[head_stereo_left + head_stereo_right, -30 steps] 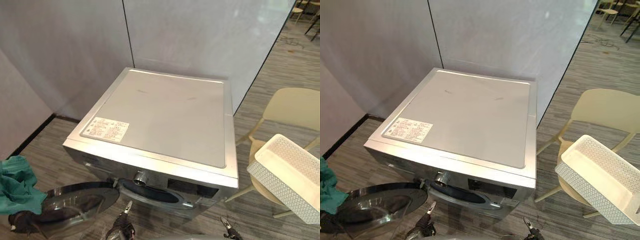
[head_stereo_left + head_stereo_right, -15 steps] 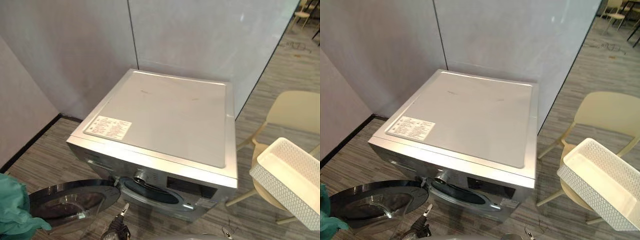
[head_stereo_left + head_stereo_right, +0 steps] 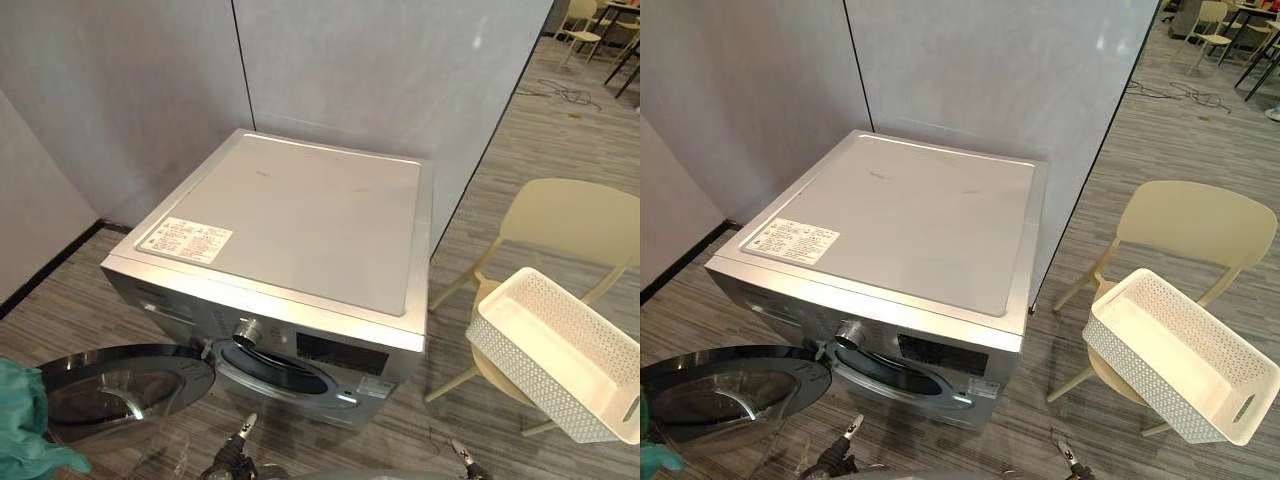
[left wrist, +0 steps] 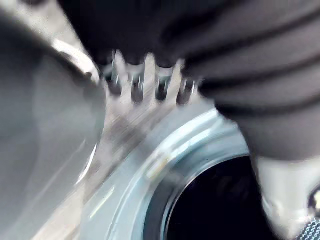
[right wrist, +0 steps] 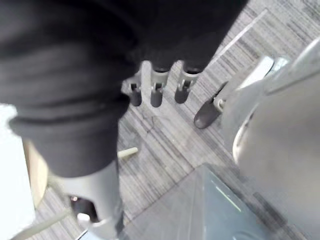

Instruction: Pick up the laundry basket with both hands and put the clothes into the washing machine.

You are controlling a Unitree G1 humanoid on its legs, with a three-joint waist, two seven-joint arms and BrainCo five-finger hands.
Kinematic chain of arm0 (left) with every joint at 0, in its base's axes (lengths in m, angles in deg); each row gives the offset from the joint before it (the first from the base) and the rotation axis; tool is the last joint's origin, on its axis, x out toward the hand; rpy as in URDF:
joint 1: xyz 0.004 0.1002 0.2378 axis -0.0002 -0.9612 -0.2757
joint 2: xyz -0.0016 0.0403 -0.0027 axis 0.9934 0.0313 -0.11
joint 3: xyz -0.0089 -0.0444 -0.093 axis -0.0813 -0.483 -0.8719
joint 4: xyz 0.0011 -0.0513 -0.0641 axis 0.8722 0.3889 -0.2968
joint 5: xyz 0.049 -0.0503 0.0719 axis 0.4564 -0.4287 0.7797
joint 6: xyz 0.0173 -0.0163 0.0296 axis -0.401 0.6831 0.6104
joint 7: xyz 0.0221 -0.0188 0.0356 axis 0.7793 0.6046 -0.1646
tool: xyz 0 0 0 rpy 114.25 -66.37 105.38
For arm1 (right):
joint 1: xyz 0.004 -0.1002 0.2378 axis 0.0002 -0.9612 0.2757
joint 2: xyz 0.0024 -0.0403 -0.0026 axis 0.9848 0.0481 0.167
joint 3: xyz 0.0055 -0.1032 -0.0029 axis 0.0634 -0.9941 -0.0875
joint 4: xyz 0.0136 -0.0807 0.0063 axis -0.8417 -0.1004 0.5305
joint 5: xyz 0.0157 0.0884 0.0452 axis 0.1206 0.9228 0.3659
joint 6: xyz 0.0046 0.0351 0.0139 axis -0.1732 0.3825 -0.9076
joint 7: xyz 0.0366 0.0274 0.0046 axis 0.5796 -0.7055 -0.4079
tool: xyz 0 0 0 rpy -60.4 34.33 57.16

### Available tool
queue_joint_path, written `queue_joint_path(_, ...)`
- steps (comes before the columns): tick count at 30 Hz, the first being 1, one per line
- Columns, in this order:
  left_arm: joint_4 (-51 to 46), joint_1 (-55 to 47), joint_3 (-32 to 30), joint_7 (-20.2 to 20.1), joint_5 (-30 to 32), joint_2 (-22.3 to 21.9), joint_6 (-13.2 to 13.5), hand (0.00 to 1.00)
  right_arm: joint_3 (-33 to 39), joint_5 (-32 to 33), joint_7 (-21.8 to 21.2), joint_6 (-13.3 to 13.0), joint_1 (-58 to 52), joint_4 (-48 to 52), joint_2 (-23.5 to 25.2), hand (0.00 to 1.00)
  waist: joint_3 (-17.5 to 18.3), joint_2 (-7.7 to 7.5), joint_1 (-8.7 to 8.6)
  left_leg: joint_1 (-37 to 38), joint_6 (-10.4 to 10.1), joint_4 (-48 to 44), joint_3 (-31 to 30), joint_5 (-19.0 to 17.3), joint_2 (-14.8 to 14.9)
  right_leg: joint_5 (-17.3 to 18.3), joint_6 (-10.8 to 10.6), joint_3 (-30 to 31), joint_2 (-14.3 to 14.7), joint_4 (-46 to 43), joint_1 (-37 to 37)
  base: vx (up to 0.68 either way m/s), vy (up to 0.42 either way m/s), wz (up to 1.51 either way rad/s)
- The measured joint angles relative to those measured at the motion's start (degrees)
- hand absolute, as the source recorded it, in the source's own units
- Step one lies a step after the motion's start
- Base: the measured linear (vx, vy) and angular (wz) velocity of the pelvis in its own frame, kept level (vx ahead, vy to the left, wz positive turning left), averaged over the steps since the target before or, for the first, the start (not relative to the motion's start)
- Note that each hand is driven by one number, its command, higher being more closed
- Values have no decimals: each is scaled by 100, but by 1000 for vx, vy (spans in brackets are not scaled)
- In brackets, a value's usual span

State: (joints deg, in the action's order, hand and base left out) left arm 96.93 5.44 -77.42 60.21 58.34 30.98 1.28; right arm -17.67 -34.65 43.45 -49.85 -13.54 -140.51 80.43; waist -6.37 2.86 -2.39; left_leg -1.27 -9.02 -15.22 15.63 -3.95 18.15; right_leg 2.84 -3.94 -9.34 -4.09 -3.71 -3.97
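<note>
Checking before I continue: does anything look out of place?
Yes. The basket sits tilted on the chair, overhanging its seat, empty. A green cloth is beside the open door, outside the washer.

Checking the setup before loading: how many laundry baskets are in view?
1. The white laundry basket rests on the beige chair, to the right of the washing machine. It looks empty. More could sit outside the views.
</note>
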Motion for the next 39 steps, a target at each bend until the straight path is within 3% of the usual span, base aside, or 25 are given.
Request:
queue_joint_path(2, -2, -53, -29, -8, 0, -46, -3, 0, 286, 20, 34, -29, 35, -19, 49, 0, -64, 46, 38, 15, 180, -1082, -101, -797, -516, -5, -9, 156, -180, -102, 16, -93, 126, -23)
queue_joint_path(4, 2, -114, -187, -10, 12, -93, -15, 0, 337, 40, -2, -23, -20, 98, 202, 0, -43, 60, 1, 115, 256, -763, -137, -994, -552, -44, -46, 228, -55, -52, 40, -75, 85, -19)
queue_joint_path(6, -2, -154, -259, -9, 120, -58, -35, 0, 420, 71, -23, -26, -119, 176, 382, 0, 126, -48, 10, 260, 333, 38, -22, -901, -722, -152, -16, 349, -107, 134, 219, -58, 28, -23)
queue_joint_path(7, -1, -165, -307, -6, 212, 29, -39, 0, 262, 108, -29, -26, -196, 214, 475, 0, 269, -296, 11, 288, 355, 453, 60, -683, -863, -286, 60, 404, -175, 253, 350, 2, -13, -24)
queue_joint_path(11, 16, -31, -283, 3, 599, 143, -42, 0, -547, 254, -44, -66, -360, 366, 526, 0, 310, -509, -1, 304, 329, 788, 210, -441, -954, -499, -28, 523, -169, 272, 537, 41, -5, -19)
queue_joint_path(14, 34, 275, -232, 32, 806, 66, -42, 0, -811, 199, -57, -72, -377, 459, 495, 0, 312, -523, 7, 152, 329, 632, 269, -444, -871, -510, -35, 606, -104, 87, 772, 33, -21, -18)
queue_joint_path(16, 59, 505, -244, 113, 798, -47, -42, 0, -888, 213, -54, -100, -322, 477, 484, 0, 286, -517, 12, 46, 419, 612, 316, -401, -845, -766, 39, 635, -50, 26, 1007, 15, 4, -28)
queue_joint_path(17, 54, 600, -321, 121, 785, -114, -41, 0, -945, 207, -54, -108, -284, 537, 445, 0, 227, -424, 41, -6, 504, 669, 358, -352, -807, -1079, 64, 702, 11, 179, 1053, -45, 2, -41)
queue_joint_path(18, 40, 658, -418, 128, 782, -186, -39, 0, -932, 203, -49, -107, -245, 631, 357, 0, 141, -270, 1, -20, 577, 773, 454, -292, -672, -1015, 100, 769, -40, 89, 1096, -67, 9, -25)
queue_joint_path(19, -31, 669, -375, 128, 780, -204, -34, 0, -870, 202, -47, -69, -249, 623, 349, 0, 113, -275, -5, 5, 563, 765, 460, -282, -722, -133, 292, 619, -309, -1393, 1435, -44, 2, 6)
queue_joint_path(20, -52, 640, -308, 127, 780, -184, -27, 0, -802, 199, -48, -52, -288, 609, 364, 0, 108, -265, 4, 54, 551, 748, 446, -274, -739, 108, 273, 514, -498, -1996, 1482, 47, -13, 31)
queue_joint_path(22, -78, 435, -27, 119, 773, 71, -15, 0, -733, -14, -45, 18, -347, 563, 363, 0, 186, -369, 41, 93, 467, 659, 420, -219, -753, 318, 119, 284, -1241, -2974, 1310, 47, -97, 18)
queue_joint_path(23, -76, 352, 21, 118, 766, 147, -14, 0, -741, -57, -47, 44, -314, 543, 375, 0, 212, -412, 63, 80, 437, 640, 426, -201, -756, 298, 92, 297, -1403, -2945, 1243, -7, -219, -13)
queue_joint_path(24, -68, 192, 34, 121, 721, 276, -17, 0, -736, -168, 47, 57, -242, 361, 385, 0, 303, -552, 108, -27, 389, 541, 446, -172, -771, 52, 69, 310, -1623, -2603, 1105, -26, -329, -22)
queue_joint_path(25, -38, 114, 34, 128, 712, 364, -30, 0, -724, -200, 54, 94, -246, 285, 365, 0, 396, -696, 153, -189, 256, 463, 417, -81, -756, 147, -371, 310, -1587, -2147, 986, -40, -366, -29)
queue_joint_path(28, 60, 73, 22, 126, 679, 287, -45, 0, -867, -199, 45, 101, -48, 206, 253, 0, 385, -495, 199, -309, 89, 577, 366, 269, -479, 376, -719, 64, -1258, -1201, 586, -69, -411, -22)
queue_joint_path(29, 82, 74, 3, 130, 673, 249, -45, 0, -984, -201, 73, 103, -22, 176, 193, 0, 341, -392, 176, -280, -53, 605, 295, 393, -309, 468, -798, -109, -1066, -835, 333, -92, -405, 4)
queue_joint_path(31, 93, 59, -16, 135, 651, 121, -41, 0, -1191, -184, 45, 83, -44, 177, 52, 0, 265, -185, 163, -196, -238, 559, 103, 554, 83, 491, -702, -213, -622, -478, -61, -120, -374, 12)
queue_joint_path(32, 94, 30, -49, 128, 484, 65, -40, 0, -1310, -116, -8, 27, -71, 177, -28, 0, 235, -123, 163, -195, -215, 399, 14, 590, 275, 522, -606, -224, -418, -353, -198, -140, -282, 5)
queue_joint_path(35, 80, -16, -242, 138, 220, 16, -11, 0, -1425, -22, -51, -118, -20, 194, -186, 0, 228, -78, 171, -250, 95, 208, 3, 816, 401, 537, -398, -133, -257, -226, -271, -188, -191, -9)
queue_joint_path(36, 81, -19, -248, 133, 216, 12, -12, 0, -1426, -24, -45, -121, -21, 191, -220, 0, 222, -70, 172, -272, 109, 155, -25, 824, 389, 514, -364, -100, -254, -209, -266, -178, -80, -15)
queue_joint_path(38, 78, -21, -324, 125, 215, 7, -10, 0, -1388, -24, -33, -116, -16, 137, -323, 0, 196, -68, 199, -360, 48, -284, -316, 450, 249, 463, -297, 118, -274, -233, -179, -173, 41, -45)
queue_joint_path(39, 56, -104, -448, 116, 202, -28, 0, 0, -1318, -19, -32, -120, -13, 100, -333, 0, 189, -80, 289, -382, -24, -805, -605, -163, -37, 418, -260, 340, -301, -224, -68, -221, 169, -107)
